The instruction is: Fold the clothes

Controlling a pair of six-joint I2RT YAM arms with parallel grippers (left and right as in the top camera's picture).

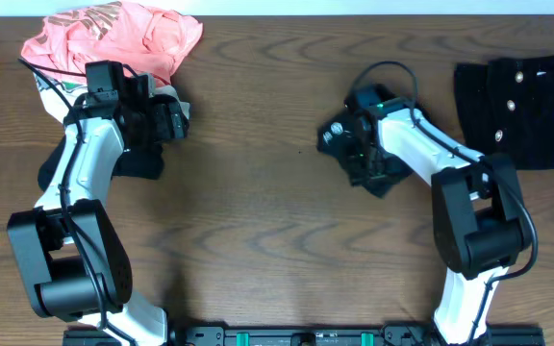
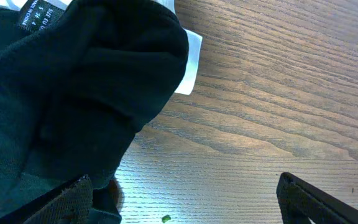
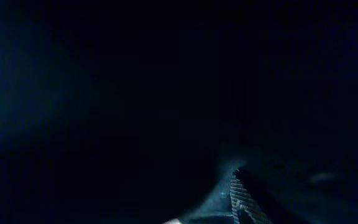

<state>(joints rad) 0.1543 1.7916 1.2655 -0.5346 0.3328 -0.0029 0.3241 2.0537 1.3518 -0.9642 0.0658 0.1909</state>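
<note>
Overhead: left end effector (image 1: 171, 120) spread; right end effector (image 1: 359, 159) sunk in T-shirt (image 1: 333, 140), cannot tell

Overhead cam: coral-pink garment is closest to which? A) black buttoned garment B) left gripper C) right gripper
B: the coral-pink garment lies bunched right beside the left gripper, with the other two well away from it.
</note>
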